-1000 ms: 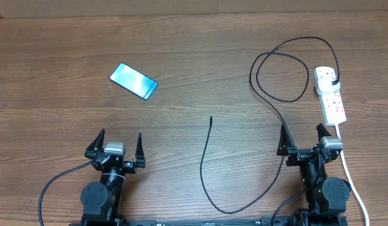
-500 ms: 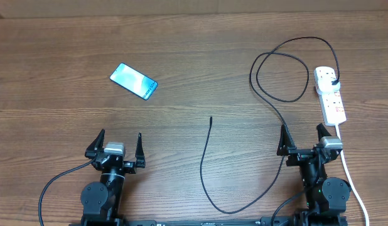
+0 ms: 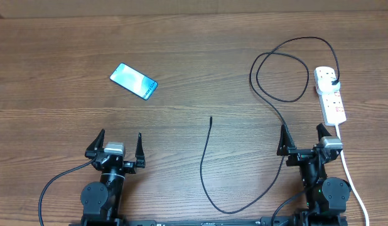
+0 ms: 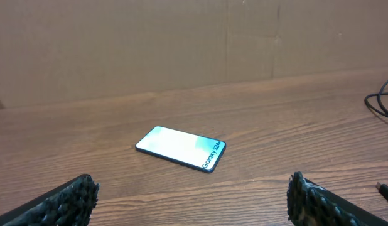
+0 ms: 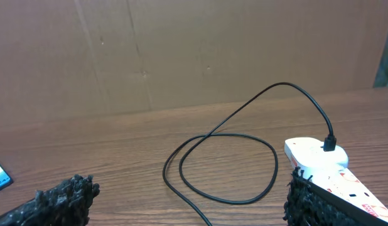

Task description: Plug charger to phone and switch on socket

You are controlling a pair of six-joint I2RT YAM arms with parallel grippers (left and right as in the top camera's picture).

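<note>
The phone (image 3: 133, 81) lies screen-up at the table's left, cyan screen lit; in the left wrist view (image 4: 181, 147) it reads "Galaxy S24". The charger cable (image 3: 269, 75) runs from its black plug in the socket (image 3: 329, 94) at the right, loops, and sweeps down and back up to its connector tip (image 3: 210, 118) mid-table. The loop and plug show in the right wrist view (image 5: 225, 163), with the socket (image 5: 319, 160) beside my right finger. My left gripper (image 3: 117, 145) is open and empty near the front edge, below the phone. My right gripper (image 3: 302, 138) is open and empty, held above the table.
The socket's thick white cord (image 3: 351, 179) runs down the right side past my right arm to the front edge. A brown cardboard wall (image 4: 181, 44) stands behind the table.
</note>
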